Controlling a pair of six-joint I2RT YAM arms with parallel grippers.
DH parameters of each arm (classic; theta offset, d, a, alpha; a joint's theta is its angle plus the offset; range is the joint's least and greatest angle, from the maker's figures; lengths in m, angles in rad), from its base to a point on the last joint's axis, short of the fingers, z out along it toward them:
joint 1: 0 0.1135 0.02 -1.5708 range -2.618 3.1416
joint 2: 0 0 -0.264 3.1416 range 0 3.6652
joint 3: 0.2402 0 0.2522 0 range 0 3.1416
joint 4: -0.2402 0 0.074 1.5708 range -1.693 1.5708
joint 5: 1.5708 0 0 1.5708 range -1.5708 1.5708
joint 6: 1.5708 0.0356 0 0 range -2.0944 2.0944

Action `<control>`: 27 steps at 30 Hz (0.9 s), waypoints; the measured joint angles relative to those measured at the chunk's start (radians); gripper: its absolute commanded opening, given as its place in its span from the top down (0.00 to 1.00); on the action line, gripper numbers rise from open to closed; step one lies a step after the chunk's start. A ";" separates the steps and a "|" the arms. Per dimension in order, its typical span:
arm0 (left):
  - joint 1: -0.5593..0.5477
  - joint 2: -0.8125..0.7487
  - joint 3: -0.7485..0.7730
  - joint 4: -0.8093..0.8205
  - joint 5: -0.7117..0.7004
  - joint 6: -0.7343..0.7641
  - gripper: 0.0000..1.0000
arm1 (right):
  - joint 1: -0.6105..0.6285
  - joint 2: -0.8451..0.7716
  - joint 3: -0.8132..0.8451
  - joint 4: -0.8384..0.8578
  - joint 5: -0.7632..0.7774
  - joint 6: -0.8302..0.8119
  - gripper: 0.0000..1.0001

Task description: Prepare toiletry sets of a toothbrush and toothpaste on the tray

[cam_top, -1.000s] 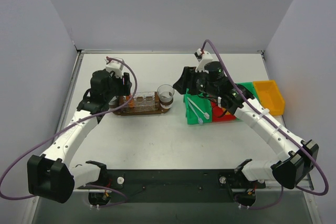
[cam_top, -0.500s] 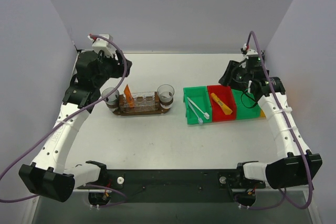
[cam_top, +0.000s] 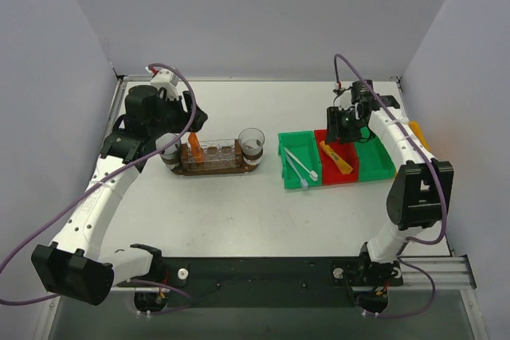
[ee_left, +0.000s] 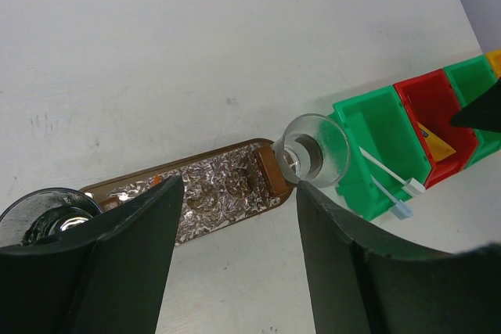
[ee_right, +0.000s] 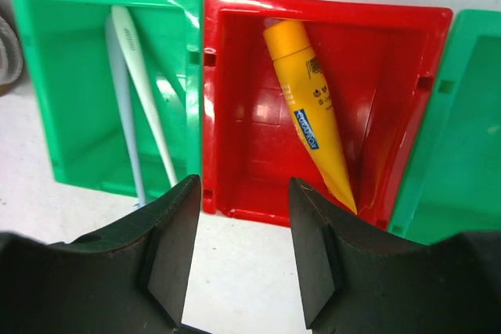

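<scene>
The dark brown tray [cam_top: 249, 166] lies left of centre, with a clear cup [cam_top: 252, 142] at its right end and another [cam_top: 168, 147] at its left end. An orange toothpaste tube [cam_top: 194, 148] stands near the left cup. My left gripper [cam_top: 190, 120] hovers over the tray's left end, open and empty [ee_left: 239, 263]. The tray's rim [ee_left: 264, 170] shows in its wrist view. A white toothbrush and a pale blue one lie in a green bin [cam_top: 284, 166]. One orange toothpaste tube [ee_right: 308, 113] lies in the red bin [ee_right: 243, 107]. My right gripper [cam_top: 341, 130] hovers above that bin, open and empty [ee_right: 243, 260].
A second green bin [cam_top: 376, 158] stands right of the red bin. A yellow bin [cam_top: 419, 134] behind it is mostly hidden by my right arm. Grey walls enclose the table on three sides.
My right arm has swung right to above the red bin. My left gripper has risen a little over the tray's left end.
</scene>
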 measured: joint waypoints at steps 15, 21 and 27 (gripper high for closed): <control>0.000 -0.003 0.000 -0.027 -0.002 0.000 0.31 | -0.014 0.227 0.074 0.016 0.010 -0.155 0.55; 0.000 -0.003 0.000 -0.033 -0.010 0.001 0.31 | -0.019 0.293 0.104 0.035 0.008 -0.174 0.55; 0.000 -0.003 0.000 -0.034 -0.017 0.001 0.31 | -0.019 0.350 0.129 0.055 -0.003 -0.178 0.56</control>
